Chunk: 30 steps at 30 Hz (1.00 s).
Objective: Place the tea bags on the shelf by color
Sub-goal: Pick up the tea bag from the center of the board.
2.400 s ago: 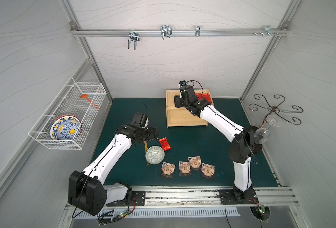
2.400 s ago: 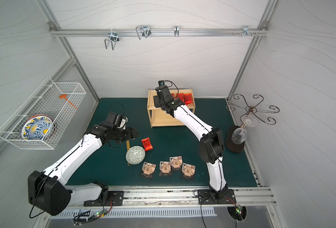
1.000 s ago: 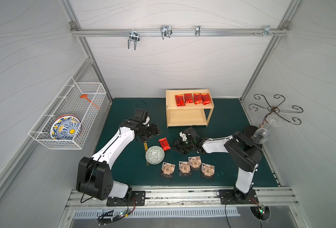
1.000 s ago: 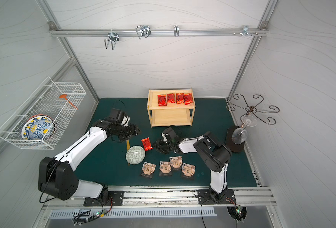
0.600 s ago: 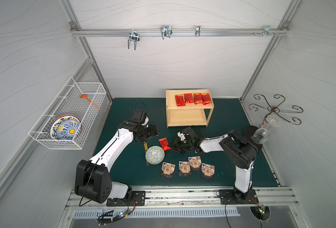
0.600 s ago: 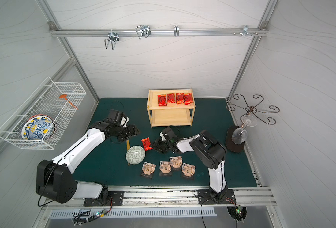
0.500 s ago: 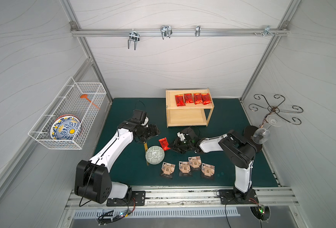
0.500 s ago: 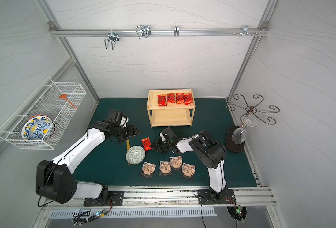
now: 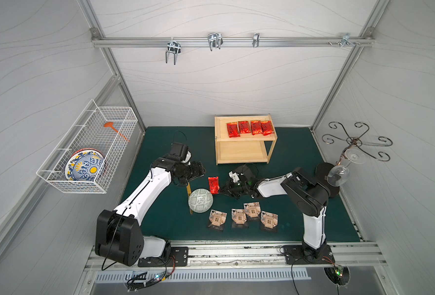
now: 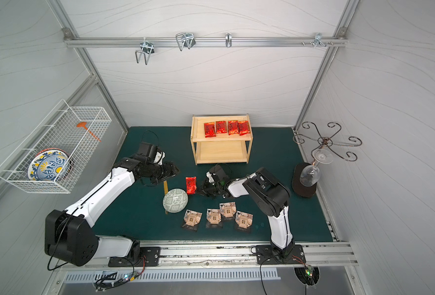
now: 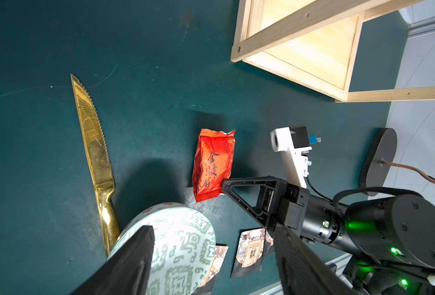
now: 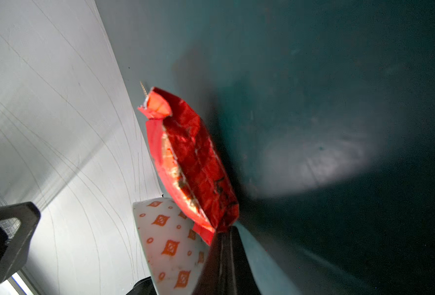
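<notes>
Having been brought down from the shelf [image 9: 240, 152], where it was working a couple of seconds ago, the right gripper [image 9: 221, 191] is now laid low over the green mat [image 9: 160, 143]. Its jaws, half apart a second ago, have been drawn together on the corner of the last loose red tea bag [image 9: 213, 185]. In the right wrist view this packet [image 12: 193, 163] is seen tilted up off the mat. How much foil is actually caught cannot be told for certain, since the tips hide the seam.

Four red tea bags [image 9: 249, 127] are already lined along the top tier, so this grip is judged to be the start of the fifth and final red delivery. The four black-edged tea bags [image 9: 239, 217] are left on the mat, and the lower tier is bare.

The left gripper [image 9: 199, 170] is held off to the side as before, jaws apart with nothing between them.

The held packet is hemmed by the patterned bowl [image 9: 200, 200] just beside it, with the gold knife [image 11: 94, 143] beyond. Open mat is left between packet and shelf. A bare strip is left on the top tier at the row's end nearer the left arm, and the board's raised rim would have to be cleared.
</notes>
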Tool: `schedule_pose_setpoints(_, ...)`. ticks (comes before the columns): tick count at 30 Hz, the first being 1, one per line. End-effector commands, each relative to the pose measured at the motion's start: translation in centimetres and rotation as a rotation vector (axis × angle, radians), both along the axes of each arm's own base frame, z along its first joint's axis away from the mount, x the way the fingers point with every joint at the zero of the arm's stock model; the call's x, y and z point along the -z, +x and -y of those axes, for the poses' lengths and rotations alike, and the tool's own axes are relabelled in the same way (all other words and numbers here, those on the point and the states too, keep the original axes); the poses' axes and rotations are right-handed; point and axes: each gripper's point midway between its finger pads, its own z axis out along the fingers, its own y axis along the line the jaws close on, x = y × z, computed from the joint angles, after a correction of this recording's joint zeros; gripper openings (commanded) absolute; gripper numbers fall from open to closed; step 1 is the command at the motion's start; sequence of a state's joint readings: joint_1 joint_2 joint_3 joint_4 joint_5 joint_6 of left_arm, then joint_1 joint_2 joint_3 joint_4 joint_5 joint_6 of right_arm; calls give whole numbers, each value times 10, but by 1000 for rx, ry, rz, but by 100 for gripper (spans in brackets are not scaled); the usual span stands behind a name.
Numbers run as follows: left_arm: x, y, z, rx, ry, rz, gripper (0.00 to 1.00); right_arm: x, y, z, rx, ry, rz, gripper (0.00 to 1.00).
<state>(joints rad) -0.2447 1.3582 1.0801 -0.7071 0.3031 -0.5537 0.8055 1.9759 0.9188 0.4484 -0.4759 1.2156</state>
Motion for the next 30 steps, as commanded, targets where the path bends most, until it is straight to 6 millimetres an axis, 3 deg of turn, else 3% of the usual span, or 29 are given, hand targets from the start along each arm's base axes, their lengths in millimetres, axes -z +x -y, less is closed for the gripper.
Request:
schedule_pose_setpoints(1, -7, 3, -3, 0, 9, 36, 79, -8, 3, 2, 6, 13, 18, 0)
schedule_pose_setpoints(14, -24, 6, -3, -7, 0, 75, 79, -46, 2, 34, 67, 4, 123, 0)
schedule_pose_setpoints(22, -46, 6, -5, -8, 1, 122, 79, -81, -14, 64, 83, -31, 213, 0)
schedule_pose_setpoints(30, -75, 14, -7, -9, 12, 195, 80, -140, -25, 89, 104, -38, 350, 0)
